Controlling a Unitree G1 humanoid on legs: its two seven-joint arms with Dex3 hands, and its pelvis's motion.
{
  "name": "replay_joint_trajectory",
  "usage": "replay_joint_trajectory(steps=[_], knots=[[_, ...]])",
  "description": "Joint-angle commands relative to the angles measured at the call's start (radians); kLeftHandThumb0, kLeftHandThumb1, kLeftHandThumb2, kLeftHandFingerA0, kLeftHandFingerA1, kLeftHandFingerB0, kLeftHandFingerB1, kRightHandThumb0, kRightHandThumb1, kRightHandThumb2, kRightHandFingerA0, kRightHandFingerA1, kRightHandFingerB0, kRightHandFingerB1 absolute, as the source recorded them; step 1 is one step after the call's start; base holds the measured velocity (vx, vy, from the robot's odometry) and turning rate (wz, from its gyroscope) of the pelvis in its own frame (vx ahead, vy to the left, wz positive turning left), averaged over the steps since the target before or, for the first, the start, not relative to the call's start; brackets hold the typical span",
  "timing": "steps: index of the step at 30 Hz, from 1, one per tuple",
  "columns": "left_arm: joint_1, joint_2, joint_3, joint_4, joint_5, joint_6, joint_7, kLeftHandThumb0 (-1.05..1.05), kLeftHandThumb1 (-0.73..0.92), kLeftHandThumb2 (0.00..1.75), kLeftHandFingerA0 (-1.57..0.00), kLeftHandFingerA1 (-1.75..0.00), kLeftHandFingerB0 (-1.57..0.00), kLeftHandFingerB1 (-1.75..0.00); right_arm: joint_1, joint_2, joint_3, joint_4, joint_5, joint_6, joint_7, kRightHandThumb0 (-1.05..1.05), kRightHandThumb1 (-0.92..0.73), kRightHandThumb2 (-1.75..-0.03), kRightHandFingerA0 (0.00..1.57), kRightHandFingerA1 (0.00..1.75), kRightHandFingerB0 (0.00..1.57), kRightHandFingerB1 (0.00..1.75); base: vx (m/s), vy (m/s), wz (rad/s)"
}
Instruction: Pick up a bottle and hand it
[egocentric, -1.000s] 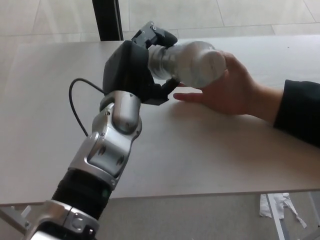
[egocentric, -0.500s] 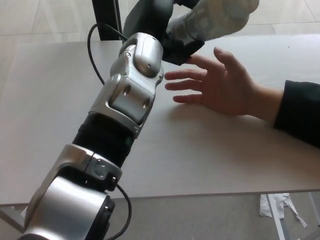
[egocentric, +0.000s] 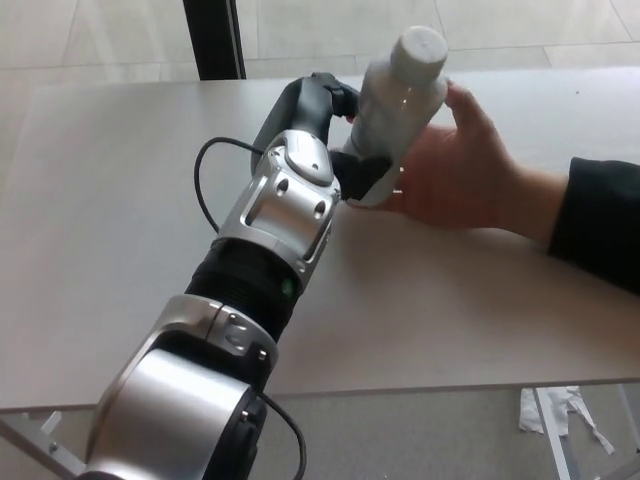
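Observation:
A clear plastic bottle with a white cap stands nearly upright above the table, cap tilted slightly away. My left hand is shut on its lower half, with one black finger across its near side, above the base. A person's open hand comes in from the right with its palm against the bottle's far side and its thumb up near the shoulder. My left forearm runs up from the lower left. My right hand does not show.
The light grey table spans the view, with its near edge along the bottom. The person's dark sleeve lies at the right edge. A black post stands behind the table. A black cable loops off my wrist.
My left hand has come down from the top of the view and turned the bottle upright. The bottle now rests against the person's palm, whose fingers have curled around it.

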Motion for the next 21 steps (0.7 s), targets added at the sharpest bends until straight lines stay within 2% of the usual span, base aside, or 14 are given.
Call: replay_joint_trajectory(steps=[1, 2, 4, 5, 6, 8, 11, 12, 13, 14, 15, 16, 18, 21], knots=[[0.092, -0.199, 0.007, 0.041, -0.055, 0.085, 0.109, -0.26, 0.67, 0.67, -0.8, -1.36, -0.52, -0.67, -0.005, 0.003, 0.0, 0.019, 0.005, 0.014, -0.014, -0.44, -0.58, -0.57, 0.52, 0.43, 0.39, 0.32, 0.0, 0.0, 0.0], [0.086, -0.194, -0.013, 0.054, -0.042, 0.077, 0.102, -0.32, 0.73, 0.65, -0.78, -1.22, -0.64, -0.8, 0.008, 0.012, 0.004, -0.033, 0.009, 0.05, -0.03, -0.51, -0.45, -0.79, 0.42, 0.54, 0.33, 0.46, 0.0, 0.0, 0.0], [0.071, -0.194, -0.022, 0.071, -0.042, 0.074, 0.107, -0.31, 0.74, 0.66, -0.76, -1.15, -0.57, -0.77, 0.013, 0.014, 0.006, -0.051, 0.01, 0.061, -0.033, -0.51, -0.45, -0.8, 0.44, 0.54, 0.31, 0.46, 0.0, 0.0, 0.0], [0.05, -0.194, -0.033, 0.084, -0.039, 0.08, 0.097, -0.29, 0.73, 0.68, -0.75, -1.13, -0.61, -0.82, 0.012, 0.012, 0.007, -0.05, 0.008, 0.062, -0.034, -0.44, -0.57, -0.57, 0.49, 0.42, 0.39, 0.33, 0.0, 0.0, 0.0], [0.037, -0.195, -0.04, 0.087, -0.037, 0.086, 0.093, -0.25, 0.68, 0.7, -0.76, -1.12, -0.63, -0.81, 0.013, 0.013, 0.008, -0.054, 0.007, 0.062, -0.035, -0.44, -0.58, -0.57, 0.48, 0.43, 0.39, 0.32, 0.0, 0.0, 0.0], [0.01, -0.206, -0.05, 0.085, -0.037, 0.115, 0.106, -0.2, 0.62, 0.84, -0.83, -1.44, -0.67, -1.02, 0.015, 0.017, 0.006, -0.065, 0.018, 0.069, -0.032, -0.44, -0.58, -0.57, 0.49, 0.43, 0.41, 0.33, 0.0, 0.0, 0.0], [0.005, -0.212, -0.057, 0.077, -0.044, 0.119, 0.119, -0.2, 0.6, 0.87, -0.83, -1.51, -0.69, -1.08, 0.016, 0.023, 0.007, -0.083, 0.016, 0.084, -0.046, -0.44, -0.57, -0.57, 0.5, 0.44, 0.42, 0.33, 0.0, 0.0, 0.0], [0.012, -0.216, -0.067, 0.063, -0.041, 0.116, 0.122, -0.18, 0.59, 0.84, -0.83, -1.52, -0.71, -1.05, 0.017, 0.023, 0.007, -0.084, 0.016, 0.085, -0.046, -0.51, -0.45, -0.79, 0.44, 0.54, 0.33, 0.46, 0.0, 0.0, 0.0], [0.004, -0.221, -0.061, 0.065, -0.049, 0.12, 0.129, -0.2, 0.62, 0.77, -0.82, -1.48, -0.72, -0.94, 0.021, 0.023, 0.008, -0.094, 0.014, 0.089, -0.046, -0.51, -0.45, -0.8, 0.43, 0.55, 0.33, 0.46, 0.0, 0.0, 0.0], [0.008, -0.225, -0.066, 0.057, -0.049, 0.114, 0.133, -0.19, 0.62, 0.77, -0.79, -1.36, -0.74, -0.82, 0.017, 0.023, 0.006, -0.091, 0.02, 0.086, -0.04, -0.44, -0.57, -0.57, 0.47, 0.44, 0.41, 0.33, 0.0, 0.0, 0.0], [-0.005, -0.229, -0.073, 0.077, -0.045, 0.106, 0.138, -0.22, 0.65, 0.67, -0.76, -1.29, -0.71, -0.71, 0.015, 0.023, 0.004, -0.088, 0.024, 0.089, -0.037, -0.44, -0.57, -0.57, 0.46, 0.44, 0.41, 0.33, 0.0, 0.0, 0.0], [-0.015, -0.229, -0.082, 0.086, -0.042, 0.104, 0.135, -0.22, 0.65, 0.68, -0.76, -1.36, -0.7, -0.75, 0.012, 0.02, 0.006, -0.084, 0.022, 0.087, -0.034, -0.44, -0.58, -0.58, 0.46, 0.44, 0.4, 0.33, 0.0, 0.0, 0.0], [-0.04, -0.234, -0.082, 0.1, -0.048, 0.117, 0.137, -0.26, 0.69, 0.67, -0.71, -1.22, -0.66, -0.74, 0.002, 0.015, 0.008, -0.077, 0.013, 0.088, -0.038, -0.43, -0.58, -0.58, 0.47, 0.43, 0.4, 0.33, 0.0, 0.0, 0.0], [-0.045, -0.245, -0.067, 0.09, -0.067, 0.116, 0.15, -0.22, 0.67, 0.73, -0.74, -1.45, -0.59, -0.9, -0.003, 0.015, 0.007, -0.068, 0.014, 0.083, -0.034, -0.43, -0.58, -0.57, 0.48, 0.44, 0.41, 0.33, 0.0, 0.0, 0.0]])
